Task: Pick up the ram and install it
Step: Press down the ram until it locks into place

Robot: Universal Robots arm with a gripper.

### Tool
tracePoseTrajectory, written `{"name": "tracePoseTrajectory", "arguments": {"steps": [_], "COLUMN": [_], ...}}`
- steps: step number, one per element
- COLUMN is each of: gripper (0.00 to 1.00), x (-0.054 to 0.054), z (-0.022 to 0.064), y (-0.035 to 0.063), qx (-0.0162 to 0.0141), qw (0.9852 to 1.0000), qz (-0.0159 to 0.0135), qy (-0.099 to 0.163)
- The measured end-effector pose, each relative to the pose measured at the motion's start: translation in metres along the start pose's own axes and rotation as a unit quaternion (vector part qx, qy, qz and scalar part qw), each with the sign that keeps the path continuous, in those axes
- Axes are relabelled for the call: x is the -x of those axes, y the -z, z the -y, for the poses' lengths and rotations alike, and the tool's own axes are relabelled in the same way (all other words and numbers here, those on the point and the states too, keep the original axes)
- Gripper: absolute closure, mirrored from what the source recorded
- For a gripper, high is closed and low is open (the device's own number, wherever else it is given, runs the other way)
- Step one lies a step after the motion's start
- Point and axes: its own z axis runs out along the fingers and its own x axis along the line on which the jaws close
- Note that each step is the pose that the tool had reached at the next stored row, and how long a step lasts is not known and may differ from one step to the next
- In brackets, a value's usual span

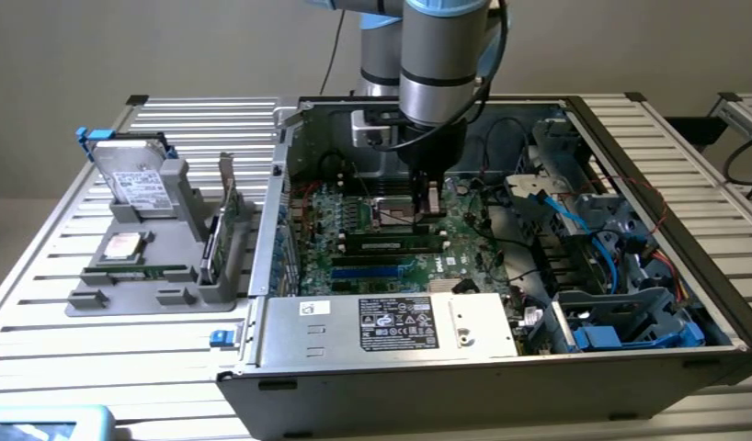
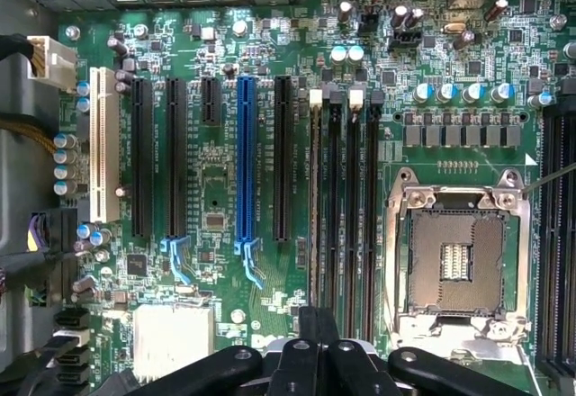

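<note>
A slim green ram [image 1: 393, 244] with black chips stands edge-up in a memory slot of the motherboard [image 1: 351, 220] inside the open computer case. My gripper [image 1: 431, 196] hangs from the arm just behind the ram, over the board beside the CPU socket [image 1: 394, 213]. Its fingers are shut with nothing between them. In the wrist view the gripper [image 2: 317, 324] points at the near end of the row of long black memory slots [image 2: 344, 198], with the CPU socket [image 2: 457, 256] beside them. From this view I cannot tell which slot holds the ram.
A grey fixture [image 1: 131, 294] on the slatted table at the exterior view's left holds a silver hard drive [image 1: 137, 179], an upright green card [image 1: 226, 197] and a thin green strip [image 1: 143, 273]. Case walls, the power supply [image 1: 389, 323] and blue cables [image 1: 597, 230] surround the board.
</note>
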Motion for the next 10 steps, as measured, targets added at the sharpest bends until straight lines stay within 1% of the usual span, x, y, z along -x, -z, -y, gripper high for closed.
{"name": "tracePoseTrajectory", "arguments": {"steps": [4,8,10], "gripper": [0.89,0.89,0.89], "x": [-0.0004,-0.0007,-0.0009], "z": [0.0028,0.0028,0.0033], "y": [-0.0003,-0.0007,-0.001], "qx": [0.0016,0.0061,0.0065], "qw": [1.0,1.0,1.0], "qz": [0.0001,0.0001,0.0003], "qy": [0.0,-0.004,-0.006]}}
